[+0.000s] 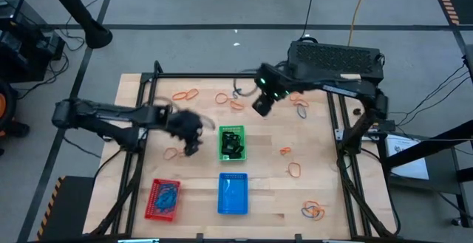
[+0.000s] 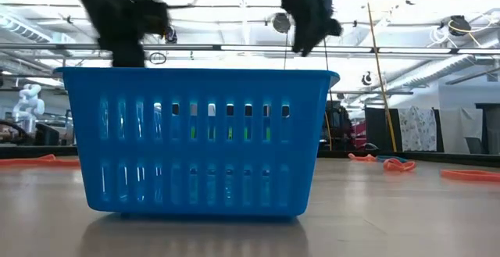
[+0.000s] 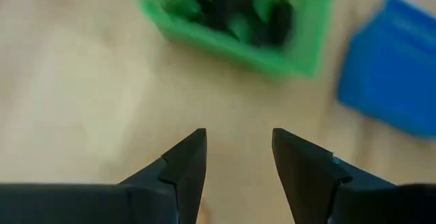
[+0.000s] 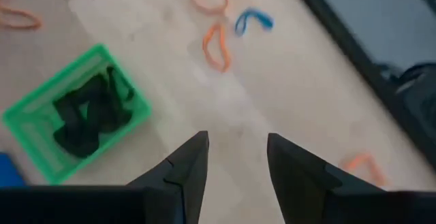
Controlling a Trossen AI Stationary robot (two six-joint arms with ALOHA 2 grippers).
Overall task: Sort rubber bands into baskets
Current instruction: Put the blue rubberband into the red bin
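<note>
Three baskets stand on the wooden table: a green one (image 1: 231,142) holding black rubber bands, a blue one (image 1: 233,193) and a red one (image 1: 164,199) near the front edge. Orange rubber bands (image 1: 186,94) and a few blue ones (image 4: 253,21) lie loose on the wood. My left gripper (image 1: 191,141) hovers just left of the green basket (image 3: 238,20), open and empty (image 3: 238,149). My right gripper (image 1: 260,110) hangs above the table, beyond the green basket (image 4: 75,122) toward the far edge, open and empty (image 4: 237,149).
More orange bands lie at the table's right (image 1: 294,170) and near right corner (image 1: 314,211), with one left of the green basket (image 1: 174,153). A dark box (image 1: 336,60) sits at the far right edge. In the low view the blue basket (image 2: 195,140) fills the foreground.
</note>
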